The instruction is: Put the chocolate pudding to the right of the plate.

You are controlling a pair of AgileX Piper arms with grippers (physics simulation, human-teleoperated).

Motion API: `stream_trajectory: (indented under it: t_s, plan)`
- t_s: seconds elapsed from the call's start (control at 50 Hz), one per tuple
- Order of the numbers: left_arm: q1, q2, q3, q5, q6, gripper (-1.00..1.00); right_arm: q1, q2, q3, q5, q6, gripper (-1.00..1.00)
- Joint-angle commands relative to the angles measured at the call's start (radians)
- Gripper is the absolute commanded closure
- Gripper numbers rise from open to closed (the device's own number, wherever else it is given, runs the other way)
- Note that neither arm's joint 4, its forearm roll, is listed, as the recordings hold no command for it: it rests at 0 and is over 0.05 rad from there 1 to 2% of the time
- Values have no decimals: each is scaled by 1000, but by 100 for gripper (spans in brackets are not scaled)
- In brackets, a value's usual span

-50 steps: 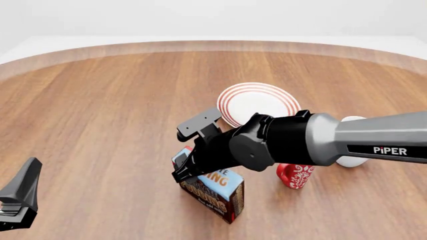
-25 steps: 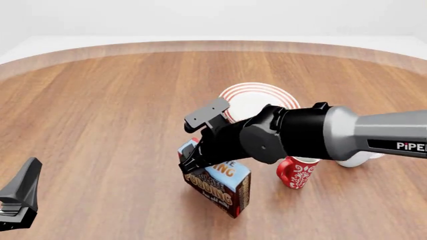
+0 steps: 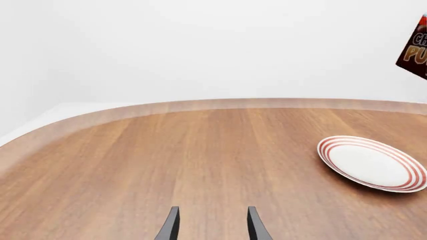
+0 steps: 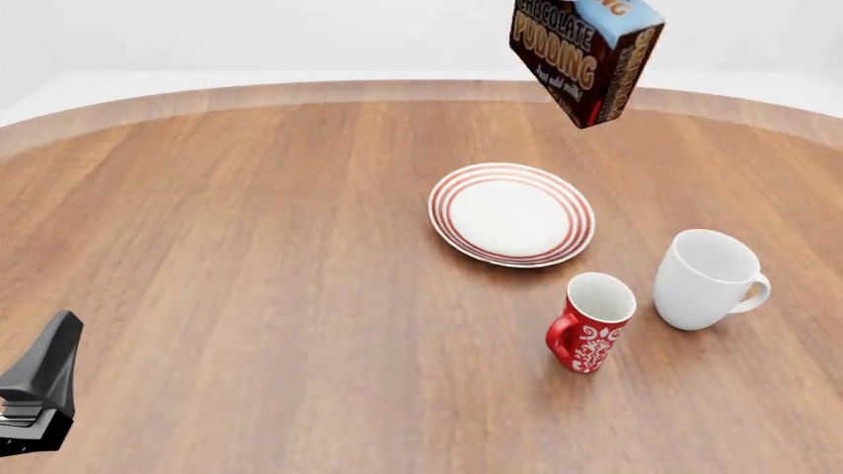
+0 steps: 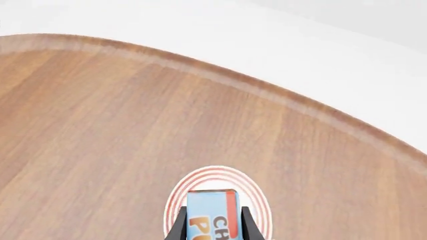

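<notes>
The chocolate pudding [image 4: 586, 54] hangs tilted high in the air, beyond and a little right of the plate [image 4: 511, 214]. The right arm itself is out of the front view. In the right wrist view my right gripper [image 5: 213, 215] is shut on the pudding [image 5: 212, 220], its light blue top facing the camera, with the plate's red rim [image 5: 200, 176] far below it. My left gripper [image 3: 212, 227] is open and empty, low over the table near its front left. Only part of it [image 4: 34, 400] shows in the front view. The left wrist view shows the plate [image 3: 370, 162] and a corner of the pudding [image 3: 417, 47].
A red patterned mug [image 4: 589, 321] stands in front of and slightly right of the plate. A white mug [image 4: 705, 278] stands to the right of the plate. The round wooden table's far rim [image 4: 421, 91] curves across the back.
The right arm has lifted the pudding from the table in front of the plate, high up and farther back. The arm has left the front view. The left gripper has not moved.
</notes>
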Motion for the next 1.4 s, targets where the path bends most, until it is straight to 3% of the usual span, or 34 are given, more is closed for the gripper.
stream_trajectory:
  t_s: [0.02, 0.08, 0.14, 0.3, 0.6, 0.7, 1.0, 1.06, 1.2, 1.32, 1.4]
  plan:
    - [0, 0, 0, 0, 0, -100, -169, 217, -579, 265, 29, 100]
    - [0, 0, 0, 0, 0, -100, -210, 323, -784, 358, 47, 100]
    - [0, 0, 0, 0, 0, -100, -248, 366, -858, 395, 60, 100]
    - [0, 0, 0, 0, 0, -100, -344, 410, -863, 381, 90, 100]
    - [0, 0, 0, 0, 0, -100, -467, 541, -850, 322, 61, 100]
    - [0, 0, 0, 0, 0, -100, -478, 574, -811, 285, 23, 100]
    - [0, 0, 0, 0, 0, -100, -487, 704, -848, 273, 30, 100]
    - [0, 0, 0, 0, 0, -100, -491, 695, -803, 250, 34, 100]
    - [0, 0, 0, 0, 0, -100, -504, 567, -439, 58, 17, 100]
    - [0, 0, 0, 0, 0, -100, -516, 550, -329, 0, 7, 100]
    - [0, 0, 0, 0, 0, -100, -522, 554, -313, -7, 1, 100]
